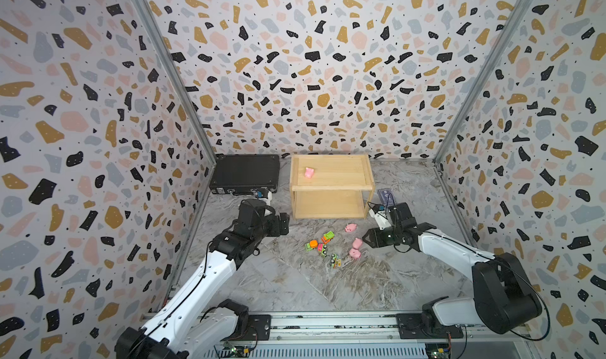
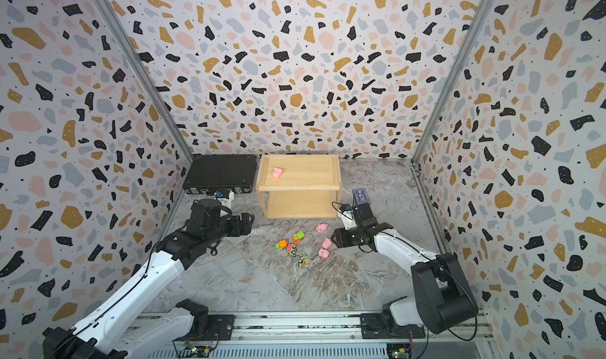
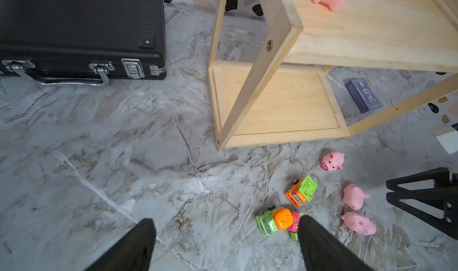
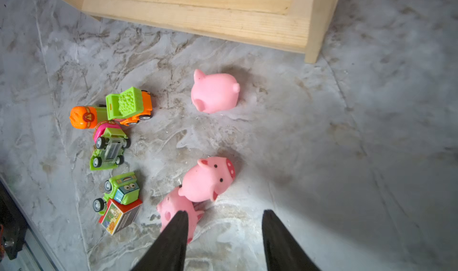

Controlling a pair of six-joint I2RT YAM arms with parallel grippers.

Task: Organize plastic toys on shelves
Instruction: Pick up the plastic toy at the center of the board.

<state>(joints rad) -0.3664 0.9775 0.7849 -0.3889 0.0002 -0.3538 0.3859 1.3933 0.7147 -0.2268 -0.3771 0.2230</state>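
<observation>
Since one pink pig [image 1: 309, 172] already lies on the wooden rack's [image 1: 332, 187] top tier, the right gripper [image 4: 224, 215], fingers apart and empty, hovers just right of two touching glossy pigs [image 4: 207, 179], likely its next pick. The left gripper [image 3: 224, 222] hangs wide open, empty, left of four bright toy cars [image 1: 323, 246] clustered in front of the rack.

A light natural-wood rack with two rimmed tiers [image 1: 331, 186] stands upright at the back. One small pink plastic pig [image 1: 309, 172] sits on its top tier, toward the left. In front of the rack a second pig [image 1: 351, 228] stands alone. Nearer, a third pig [image 1: 357, 243] and a fourth pig [image 1: 354, 253] lie touching each other. Just left of them four tiny vehicles cluster: an orange truck with a green bed [image 1: 327, 237], a green mixer with an orange drum [image 1: 311, 245], a pink-and-green car [image 1: 322, 249] flipped wheels-up, and a green truck with a printed box [image 1: 334, 260], tipped on its side.
</observation>
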